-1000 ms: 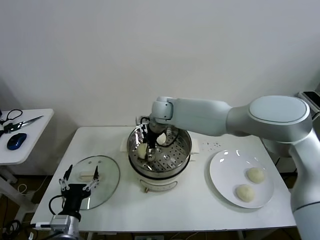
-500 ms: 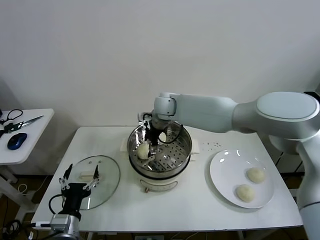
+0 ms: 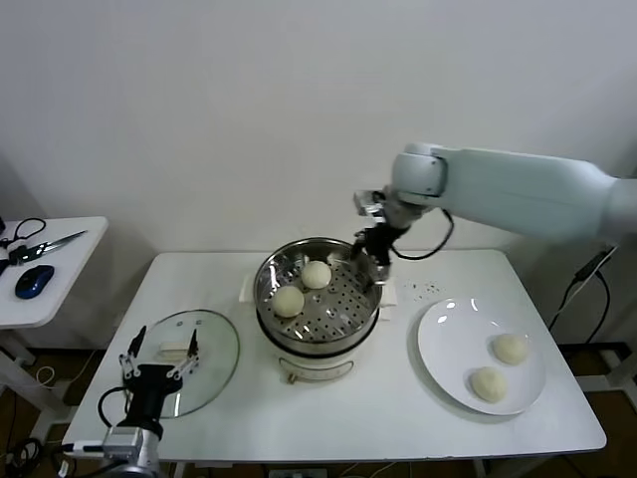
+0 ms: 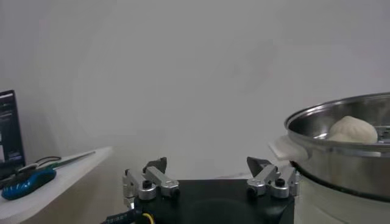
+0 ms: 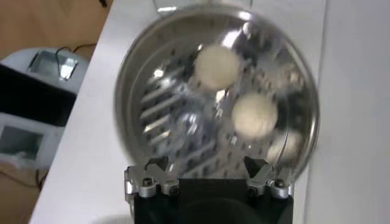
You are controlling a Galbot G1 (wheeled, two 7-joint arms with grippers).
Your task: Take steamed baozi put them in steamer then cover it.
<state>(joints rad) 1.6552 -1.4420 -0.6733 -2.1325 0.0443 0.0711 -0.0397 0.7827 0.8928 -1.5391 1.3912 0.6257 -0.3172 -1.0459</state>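
Observation:
The steel steamer (image 3: 267, 297) stands mid-table on its cream pot base and holds two baozi (image 3: 289, 301) (image 3: 317, 275). They also show in the right wrist view (image 5: 217, 67) (image 5: 255, 114). Two more baozi (image 3: 510, 349) (image 3: 488, 384) lie on the white plate (image 3: 443, 344) at the right. My right gripper (image 3: 374, 257) is open and empty, above the steamer's far right rim. The glass lid (image 3: 209, 363) lies flat at the front left. My left gripper (image 3: 157, 358) is open, parked over the lid by its cream handle (image 3: 175, 351).
A side table (image 3: 55, 289) at the far left carries scissors (image 3: 35, 244) and a blue mouse (image 3: 33, 281). A white wall stands close behind the main table. The steamer's rim shows in the left wrist view (image 4: 341, 119).
My right gripper has let go of a baozi inside the steamer, risen out and swung right, from the basket's middle to over its far right rim. The left arm has not moved.

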